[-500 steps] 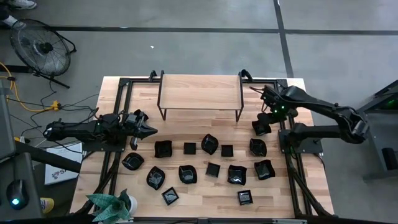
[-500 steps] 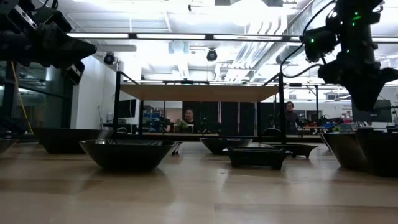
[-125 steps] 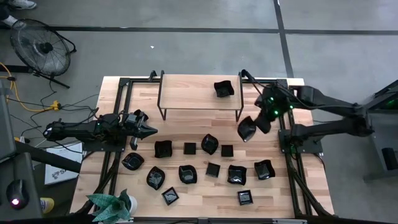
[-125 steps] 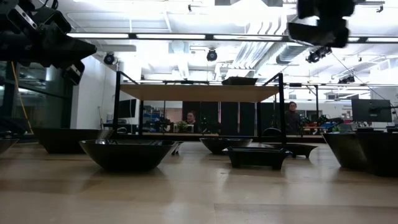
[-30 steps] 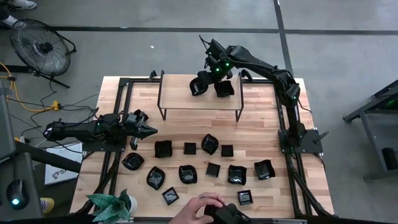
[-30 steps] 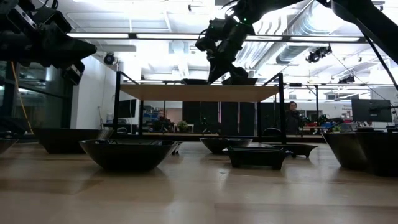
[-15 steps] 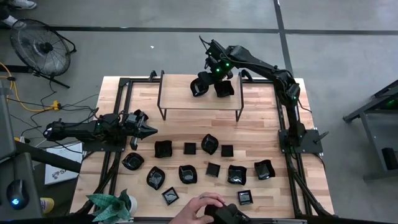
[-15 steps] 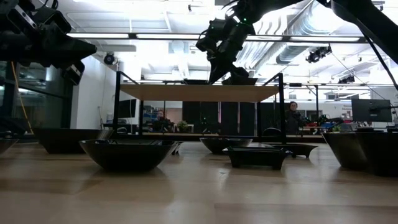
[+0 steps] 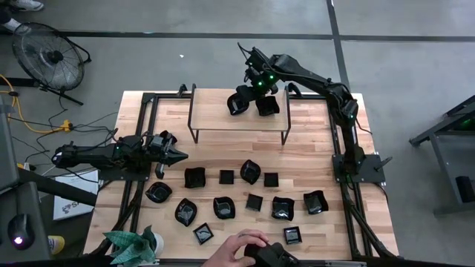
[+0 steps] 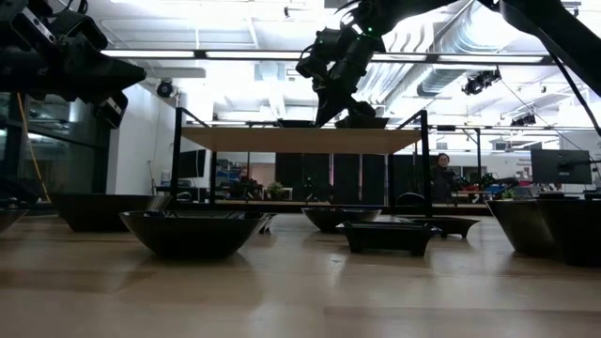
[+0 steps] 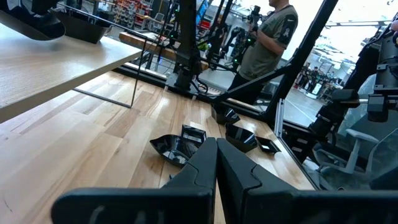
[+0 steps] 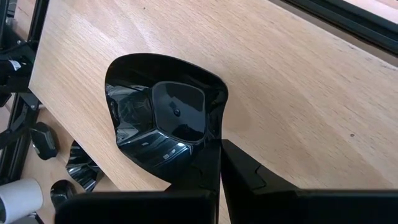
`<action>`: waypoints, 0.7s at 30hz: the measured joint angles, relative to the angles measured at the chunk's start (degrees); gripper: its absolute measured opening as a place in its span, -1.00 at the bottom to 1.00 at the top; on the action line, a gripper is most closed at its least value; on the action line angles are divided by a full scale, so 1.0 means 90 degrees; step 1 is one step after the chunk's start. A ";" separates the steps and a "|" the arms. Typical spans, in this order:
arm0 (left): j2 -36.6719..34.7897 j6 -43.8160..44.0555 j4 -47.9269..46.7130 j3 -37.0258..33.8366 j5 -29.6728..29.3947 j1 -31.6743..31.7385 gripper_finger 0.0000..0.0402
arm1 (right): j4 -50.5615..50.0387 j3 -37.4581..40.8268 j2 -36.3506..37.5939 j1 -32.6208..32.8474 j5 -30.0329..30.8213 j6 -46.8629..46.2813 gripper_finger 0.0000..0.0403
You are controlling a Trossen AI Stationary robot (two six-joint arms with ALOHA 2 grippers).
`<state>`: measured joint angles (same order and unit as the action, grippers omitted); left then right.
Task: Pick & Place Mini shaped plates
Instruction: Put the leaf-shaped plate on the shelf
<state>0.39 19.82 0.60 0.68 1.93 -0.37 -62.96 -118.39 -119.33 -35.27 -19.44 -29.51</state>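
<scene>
Mini shaped plates remain the subject: 1 glossy black plate (image 12: 165,118) is pinched by its rim in the right hand (image 9: 242,100), whose fingers are clenched on it over the raised wooden shelf (image 9: 215,111) at the far edge of the table (image 9: 326,230). Against the pictures taken 0.5 s and 1.0 s earlier, this arm and plate show no visible shift; the carry seen 4.2 s ago, when the plate hung off the shelf's right end, has ended at the shelf's middle. The right wrist view shows the plate low over the shelf board, but whether it touches cannot be told. 1 plate already set down (image 9: 267,105) sits just beside it on the shelf, toward the right edge. In my judgement the placing step is at its last stage, with only the release outstanding; opening too close to the neighbouring plate risks a knock between the 2. Counted from above, 12 plates (image 9: 249,171) lie on the table between the shelf and the near edge, so most of the task is still to do. A person's hand (image 9: 237,246) shows at the near edge, close to the nearest plates, where 4.2 s ago there was none. The left hand (image 9: 178,155) waits near the left edge, unchanged across all the pictures, its fingers pressed together on nothing. A green plant (image 9: 130,243) stands at the near left corner.
</scene>
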 joint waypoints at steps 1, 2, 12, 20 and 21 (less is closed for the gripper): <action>0.0000 -0.0001 0.0000 0.0001 0.0000 0.0001 -0.99 | 0.0000 0.0000 0.0000 0.0000 0.0000 0.0013 -1.00; 0.0000 0.0001 0.0000 0.0001 0.0000 -0.0002 -0.99 | 0.0000 0.0000 0.0000 0.0000 0.0000 0.0019 -1.00; 0.0000 -0.0001 0.0002 0.0001 0.0000 -0.0002 -0.99 | 0.0001 0.0000 0.0000 -0.0002 0.0002 0.0113 -1.00; 0.0001 -0.0001 0.0002 0.0001 0.0000 0.0001 -0.99 | -0.0033 0.0000 0.0000 -0.0002 0.0103 0.0132 -0.74; 0.0000 -0.0001 0.0000 0.0001 0.0000 0.0001 -0.99 | -0.0032 0.0000 0.0002 -0.0002 0.0100 0.0139 -0.68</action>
<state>0.39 19.81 0.61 0.69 1.93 -0.36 -63.24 -118.39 -119.31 -35.29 -18.54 -28.26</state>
